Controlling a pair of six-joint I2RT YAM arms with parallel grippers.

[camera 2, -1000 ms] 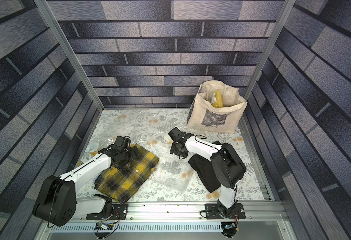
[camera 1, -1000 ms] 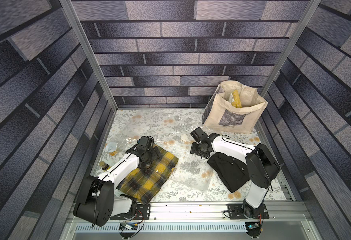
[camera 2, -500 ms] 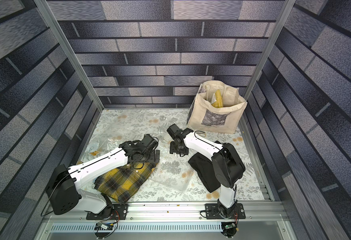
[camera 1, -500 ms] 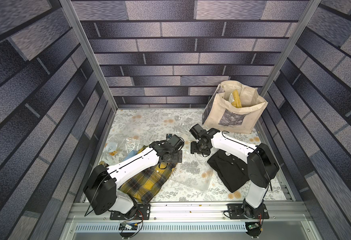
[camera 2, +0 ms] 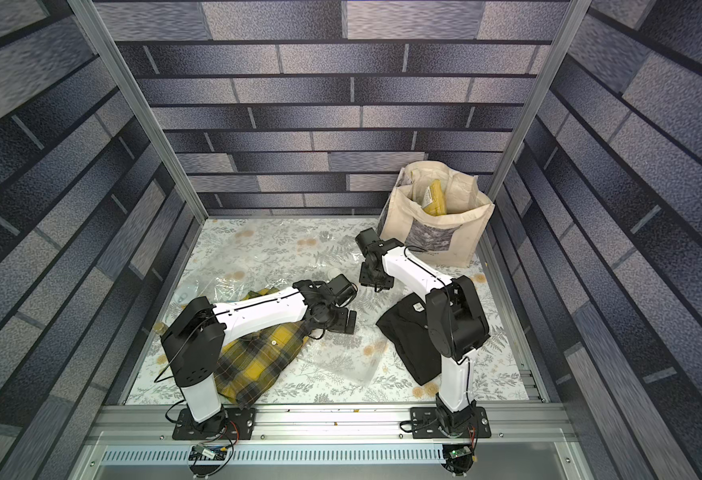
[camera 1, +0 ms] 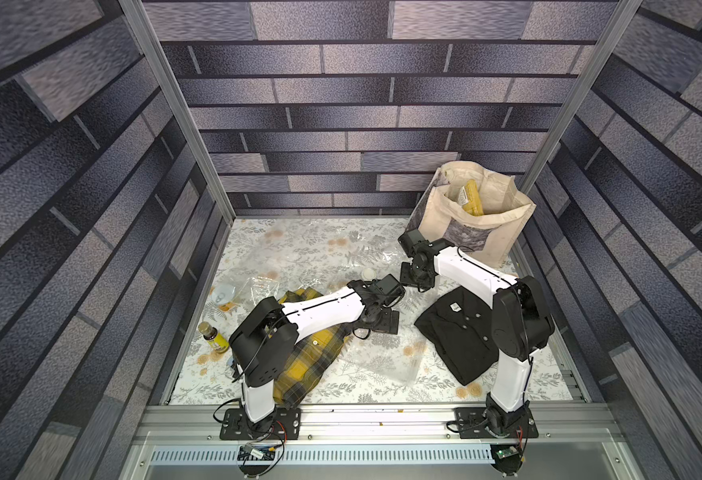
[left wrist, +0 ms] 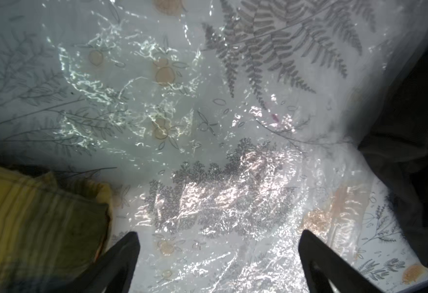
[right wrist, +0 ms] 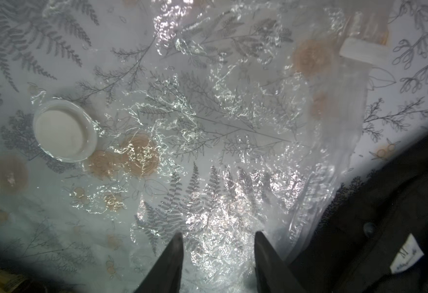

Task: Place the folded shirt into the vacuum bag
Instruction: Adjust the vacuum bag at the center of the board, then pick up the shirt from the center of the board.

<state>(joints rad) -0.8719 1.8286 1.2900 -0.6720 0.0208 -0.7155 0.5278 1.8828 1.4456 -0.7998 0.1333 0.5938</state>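
plaid shirt: half under left arm | vacuum bag: edges faint

Beige tote bag with a grey picture stands in the far right corner, a yellow packet poking out the top. Small bottle with a yellow label sits near the left edge of the floral tablecloth

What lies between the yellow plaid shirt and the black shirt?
The vacuum bag, clear crinkly plastic on the floral tablecloth, with the open left claw over it. The left wrist view shows it, yellow plaid shirt and black shirt at either edge.
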